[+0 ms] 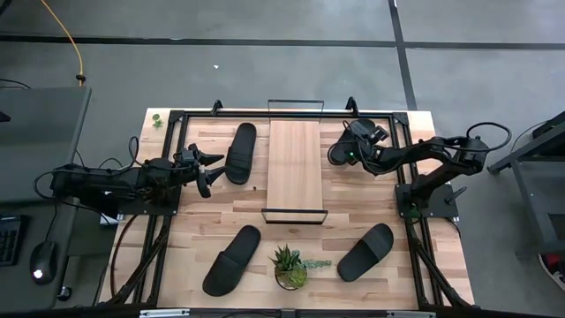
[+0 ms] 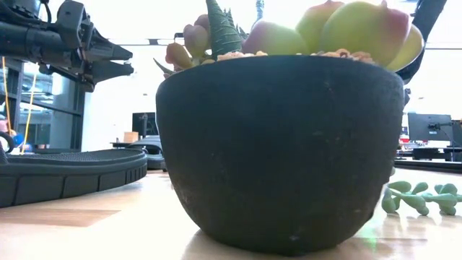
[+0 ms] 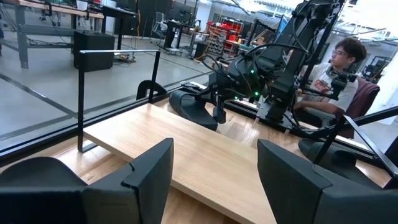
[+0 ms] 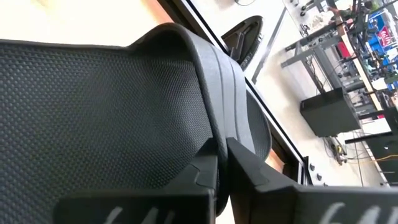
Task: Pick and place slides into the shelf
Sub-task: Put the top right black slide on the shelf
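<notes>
The shelf (image 1: 296,168) is a light-wood board with black wire ends, mid-table. One black slide (image 1: 240,152) lies flat on its sole left of the shelf. Two more slides (image 1: 232,260) (image 1: 365,252) lie near the front edge. Another slide (image 1: 338,152) sits right of the shelf's far end, with my right gripper (image 1: 350,144) shut on it. My left gripper (image 1: 205,170) hovers open beside the left slide, level and pointing toward the shelf (image 3: 186,149), with nothing between its fingers (image 3: 149,180). My right gripper pinches the raised edge of the slide's strap (image 4: 208,93) between its two fingers (image 4: 249,168), which meet tightly on it. It comes from the table's right side, slanting downward. The slide's sole is on the table.
A black pot with succulents (image 1: 290,267) stands near the front edge between the two near slides and fills the low view (image 2: 281,144). Black frame rails (image 1: 172,159) run along the table's sides. A person (image 3: 339,62) sits beyond the table's right side.
</notes>
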You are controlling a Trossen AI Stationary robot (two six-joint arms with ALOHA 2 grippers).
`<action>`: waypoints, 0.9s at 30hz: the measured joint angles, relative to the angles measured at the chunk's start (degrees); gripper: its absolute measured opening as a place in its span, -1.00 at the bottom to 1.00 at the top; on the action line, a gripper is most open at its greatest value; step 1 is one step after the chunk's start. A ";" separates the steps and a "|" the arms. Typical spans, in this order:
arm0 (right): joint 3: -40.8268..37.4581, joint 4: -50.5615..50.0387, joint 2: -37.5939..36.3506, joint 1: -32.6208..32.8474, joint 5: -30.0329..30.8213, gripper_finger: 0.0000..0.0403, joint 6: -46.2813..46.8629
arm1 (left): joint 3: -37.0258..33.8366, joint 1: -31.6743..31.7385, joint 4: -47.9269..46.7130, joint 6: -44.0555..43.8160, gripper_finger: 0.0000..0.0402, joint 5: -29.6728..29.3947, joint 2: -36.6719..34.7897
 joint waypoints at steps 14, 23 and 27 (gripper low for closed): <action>-0.22 -1.86 -11.22 0.15 -10.83 -1.00 0.16 | 0.00 -0.01 -0.09 0.00 0.08 0.00 0.01; -0.22 -8.04 -20.59 1.10 -16.84 -1.00 -3.04 | 0.00 -0.01 -1.49 0.02 0.08 -0.38 -0.01; -0.22 -8.34 -23.94 3.13 -19.20 -1.00 -5.53 | 0.00 0.01 -1.51 0.00 0.08 -0.44 0.00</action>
